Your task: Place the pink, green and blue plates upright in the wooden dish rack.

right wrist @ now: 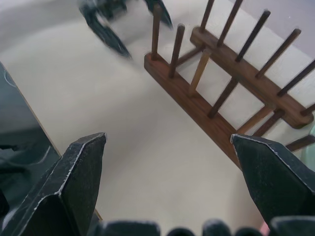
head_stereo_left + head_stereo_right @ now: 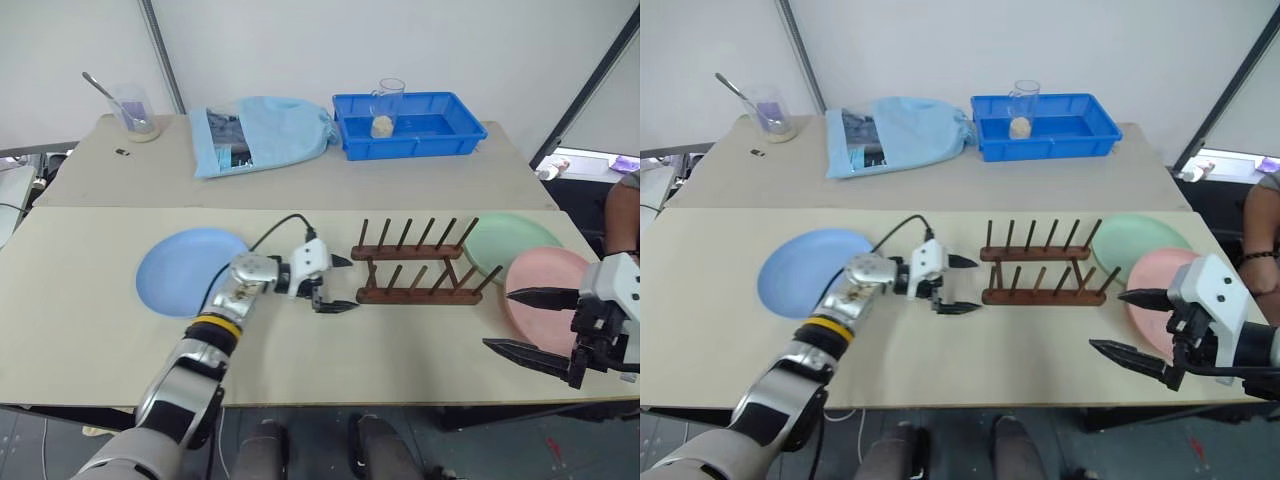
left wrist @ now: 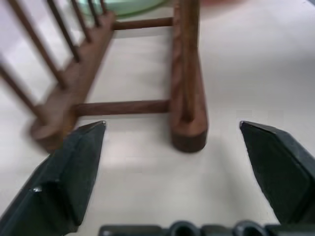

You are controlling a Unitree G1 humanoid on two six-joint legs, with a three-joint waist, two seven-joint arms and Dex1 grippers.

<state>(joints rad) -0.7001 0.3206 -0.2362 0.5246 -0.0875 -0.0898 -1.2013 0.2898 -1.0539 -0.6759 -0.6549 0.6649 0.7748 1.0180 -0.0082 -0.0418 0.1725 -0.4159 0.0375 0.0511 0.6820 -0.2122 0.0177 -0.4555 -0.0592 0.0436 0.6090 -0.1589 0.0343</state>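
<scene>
My left tool wide apart, holding nothing, at left end of rack. Right tool apart too, near pink plate. Green plate right of rack, blue plate left. All three flat on bench; rack bare, ready.

Open right pincer faces wooden dish rack, left pincer beyond.

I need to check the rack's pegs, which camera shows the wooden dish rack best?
The left eye view: the whole wooden dish rack shows, empty, both peg rows. Right eye matches. The wrist views each catch part of its rails and pegs.
</scene>
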